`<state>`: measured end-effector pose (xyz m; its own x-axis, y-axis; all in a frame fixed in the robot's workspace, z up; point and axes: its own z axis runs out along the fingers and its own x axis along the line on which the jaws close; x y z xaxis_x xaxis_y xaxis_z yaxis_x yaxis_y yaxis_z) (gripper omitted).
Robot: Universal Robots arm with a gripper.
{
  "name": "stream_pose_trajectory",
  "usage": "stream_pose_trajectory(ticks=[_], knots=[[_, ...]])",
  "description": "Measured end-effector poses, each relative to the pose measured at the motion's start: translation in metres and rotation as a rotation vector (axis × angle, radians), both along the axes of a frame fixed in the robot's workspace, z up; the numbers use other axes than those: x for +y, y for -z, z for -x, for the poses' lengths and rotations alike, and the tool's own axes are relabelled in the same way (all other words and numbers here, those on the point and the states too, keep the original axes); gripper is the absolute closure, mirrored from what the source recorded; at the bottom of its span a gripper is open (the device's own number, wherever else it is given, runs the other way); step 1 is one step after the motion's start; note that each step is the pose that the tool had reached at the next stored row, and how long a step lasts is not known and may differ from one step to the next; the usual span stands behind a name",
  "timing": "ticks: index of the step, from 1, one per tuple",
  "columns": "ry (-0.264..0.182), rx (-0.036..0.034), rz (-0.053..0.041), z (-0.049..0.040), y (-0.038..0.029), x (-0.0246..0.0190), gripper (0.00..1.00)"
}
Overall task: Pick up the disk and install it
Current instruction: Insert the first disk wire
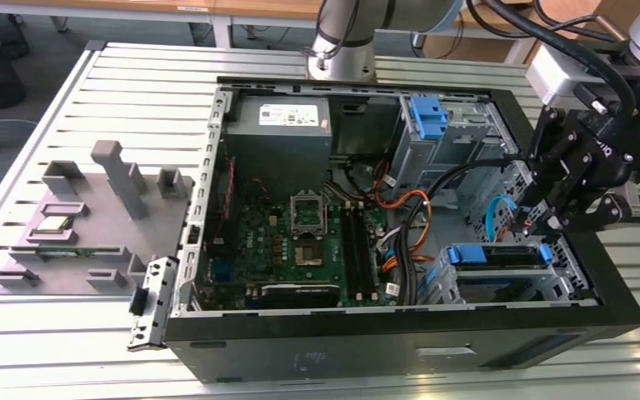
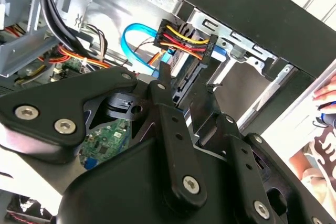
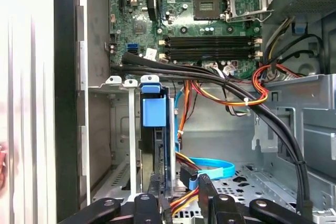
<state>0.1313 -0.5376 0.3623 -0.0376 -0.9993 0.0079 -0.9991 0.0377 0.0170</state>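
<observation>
The disk (image 1: 498, 255) sits on edge in the drive bay at the case's front corner, on the exterior view's right, its blue rails showing. In the first wrist view the disk (image 3: 154, 113) stands in the metal bay with its blue tab facing me. My gripper (image 1: 539, 227) hangs just above that bay. Its black fingers (image 3: 203, 190) are spread apart, one by the disk's edge and one beside it, with coloured power wires and a blue data cable (image 3: 212, 167) between them. In the second wrist view the gripper (image 2: 186, 85) is open over the bay with nothing clamped.
The open computer case (image 1: 409, 333) lies on a slatted table. Inside are the motherboard (image 1: 309, 233), a grey power-supply box (image 1: 281, 117), a lighter-blue bracket (image 1: 428, 117) and thick black cables (image 3: 210, 74). A grey fixture (image 1: 97, 208) lies to the exterior view's left. A person's hand (image 2: 326, 100) is beyond the case.
</observation>
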Motion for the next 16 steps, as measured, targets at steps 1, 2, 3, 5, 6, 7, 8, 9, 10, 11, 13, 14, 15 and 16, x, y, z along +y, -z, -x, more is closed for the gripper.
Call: stream_pose_trajectory(ticks=[1,2,3,5,6,7,8,9,10,11,13,14,15,16], knots=[[0.0,0.0001,0.0014,0.0,0.0004,0.0,0.58],[0.0,0.0002,0.0016,0.0,0.0006,0.0001,0.58],[0.0,0.0002,0.0022,0.0,0.0008,0.0001,0.58],[0.0,0.0002,0.0022,0.0002,0.0013,0.0,0.58],[0.0,0.0003,0.0023,0.0005,0.0016,0.0,0.58],[0.0,0.0003,0.0025,0.0008,0.0018,0.0,0.58],[0.0,0.0003,0.0024,0.0012,0.0021,0.0,0.58],[0.0,0.0003,0.0024,0.0016,0.0024,0.0001,0.58],[0.0,0.0002,0.0025,0.0018,0.0025,0.0001,0.58],[0.0,0.0002,0.0026,0.0021,0.0026,0.0001,0.58],[0.0,0.0003,0.0029,0.0025,0.0029,0.0001,0.58],[0.0,0.0003,0.0032,0.0026,0.003,0.0001,0.58],[0.0,0.0002,0.0034,0.0026,0.0031,0.0001,0.58],[0.0,0.0002,0.0035,0.0027,0.0032,0.0001,0.58]])
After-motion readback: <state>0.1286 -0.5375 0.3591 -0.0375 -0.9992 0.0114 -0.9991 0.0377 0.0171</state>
